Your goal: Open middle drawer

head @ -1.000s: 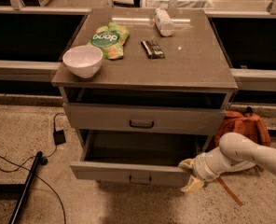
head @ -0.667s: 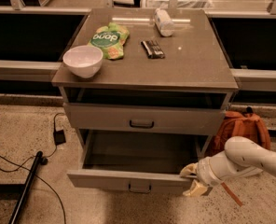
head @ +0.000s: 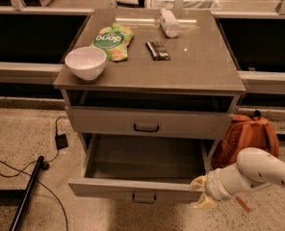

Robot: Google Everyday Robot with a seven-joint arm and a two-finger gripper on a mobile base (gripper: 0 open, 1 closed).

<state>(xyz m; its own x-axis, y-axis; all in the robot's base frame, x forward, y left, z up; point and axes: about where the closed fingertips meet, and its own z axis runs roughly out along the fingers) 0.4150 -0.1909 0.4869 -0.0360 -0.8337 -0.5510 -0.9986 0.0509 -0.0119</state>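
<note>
The middle drawer is pulled well out of the grey cabinet. Its plain grey box interior shows empty, and its dark bar handle is at the centre of the front panel. My gripper is at the right end of that front panel, at the drawer's front right corner. Its two cream fingertips stand apart, one above and one below the panel's edge. The drawer above it is closed, with its own dark handle.
On the cabinet top lie a white bowl, a green chip bag, a dark snack bar and a lying white bottle. An orange backpack leans at the right. Cables and a black pole lie on the floor at the left.
The middle drawer has slid further out towards the camera. My gripper has moved with it, towards the front, staying at its right front corner.
</note>
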